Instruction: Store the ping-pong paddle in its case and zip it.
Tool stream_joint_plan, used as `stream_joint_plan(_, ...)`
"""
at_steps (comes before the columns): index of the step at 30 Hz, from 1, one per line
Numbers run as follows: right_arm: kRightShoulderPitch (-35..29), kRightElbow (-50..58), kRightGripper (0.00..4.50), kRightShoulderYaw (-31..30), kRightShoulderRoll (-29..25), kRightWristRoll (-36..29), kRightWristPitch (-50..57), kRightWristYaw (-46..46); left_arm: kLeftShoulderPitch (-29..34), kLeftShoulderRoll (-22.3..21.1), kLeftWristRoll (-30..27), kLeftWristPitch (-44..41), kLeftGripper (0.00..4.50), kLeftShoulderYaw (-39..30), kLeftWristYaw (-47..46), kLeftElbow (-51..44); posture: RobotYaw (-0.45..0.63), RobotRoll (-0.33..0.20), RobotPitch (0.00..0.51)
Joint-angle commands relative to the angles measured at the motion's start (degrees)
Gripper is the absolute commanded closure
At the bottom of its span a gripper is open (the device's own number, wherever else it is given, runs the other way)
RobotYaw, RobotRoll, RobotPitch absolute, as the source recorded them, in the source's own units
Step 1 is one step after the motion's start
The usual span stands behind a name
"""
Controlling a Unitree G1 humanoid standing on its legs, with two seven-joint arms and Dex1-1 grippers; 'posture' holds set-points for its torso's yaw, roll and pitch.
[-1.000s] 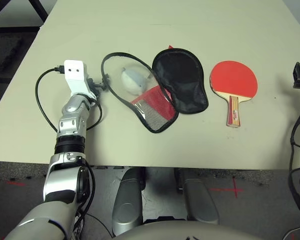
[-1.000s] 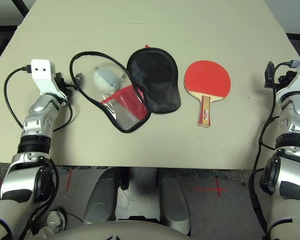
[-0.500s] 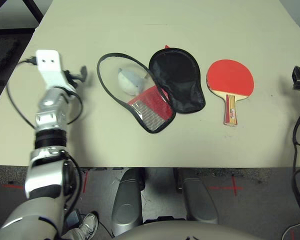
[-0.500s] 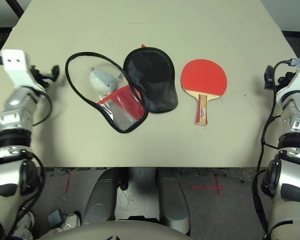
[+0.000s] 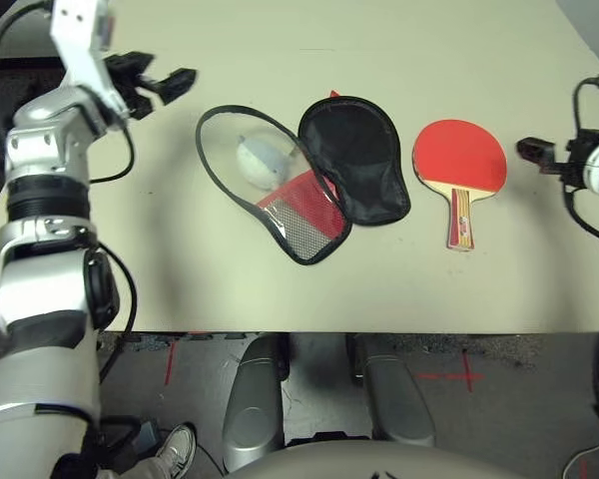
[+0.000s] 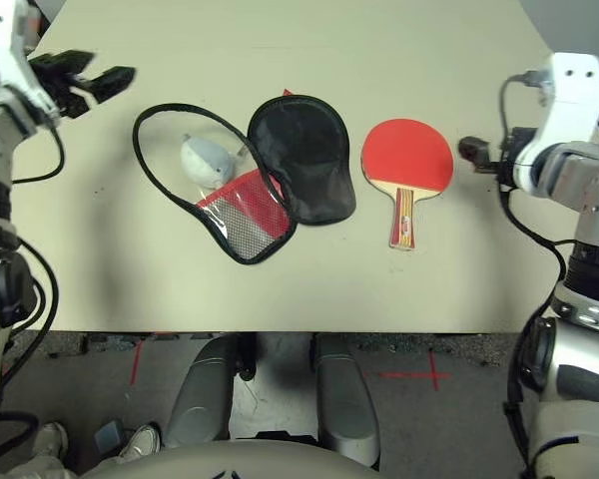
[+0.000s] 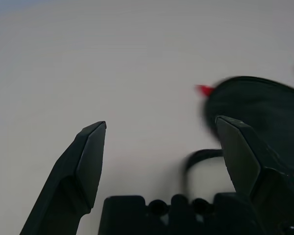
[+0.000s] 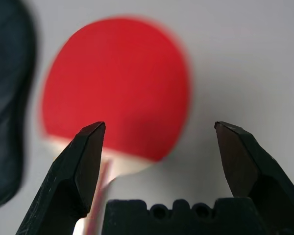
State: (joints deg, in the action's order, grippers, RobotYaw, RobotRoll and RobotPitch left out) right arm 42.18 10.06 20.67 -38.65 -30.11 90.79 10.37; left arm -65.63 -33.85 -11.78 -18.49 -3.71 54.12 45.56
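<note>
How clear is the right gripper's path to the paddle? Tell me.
Probably clear. The right gripper hangs open just beside the paddle, on its right, with only bare table between them. The case lies on the paddle's far side, out of the way.

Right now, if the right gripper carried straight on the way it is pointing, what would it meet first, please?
Most likely the paddle. The right gripper is open and aimed at the paddle's red face from its right side, with only bare table between them. Its height above the table is hard to judge, so it might pass just over.
</note>
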Motion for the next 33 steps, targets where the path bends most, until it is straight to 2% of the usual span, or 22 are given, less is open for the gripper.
stream_joint_plan(1, -0.73, 2.2, 0.04, -1.75, -0.47, -7.64, 1.71, -3.79, 0.38, 2.41, -0.38, -2.69, 0.0, 3.08, 4.77, -4.22, -0.13, 0.0, 0.231)
stream_joint_plan(8, -2.68, 1.84, 0.04, -6.44, -4.48, -23.25, 1.71, -15.42, 5.9, 8.31, -2.26, -9.34, 0.0, 7.79, 9.0, -17.24, -0.14, 0.0, 0.233)
stream_joint_plan(16, -6.33, 0.64, 0.04, -6.04, -1.75, -31.87, 1.71, -28.86, 9.91, 11.94, -3.56, -14.37, 0.0, 9.79, 7.66, -25.47, -0.13, 0.0, 0.236)
stream_joint_plan(26, -8.65, -1.36, 0.04, -7.96, 3.56, -38.25, 1.71, -39.79, 10.64, 12.37, -3.73, -15.97, 0.0, 9.82, 6.57, -28.25, -0.1, 0.0, 0.237)
stream_joint_plan(29, -8.56, -2.62, 0.64, -8.6, 4.27, -39.5, 1.71, -42.14, 10.98, 12.03, -3.91, -16.46, 0.0, 9.7, 6.47, -29.05, -0.09, 0.0, 0.239)
stream_joint_plan(33, -7.77, -4.9, 2.11, -8.44, 6.03, -39.27, 1.71, -44.93, 11.2, 11.6, -4.09, -17.02, 0.0, 9.43, 6.02, -29.73, -0.08, 0.0, 0.241)
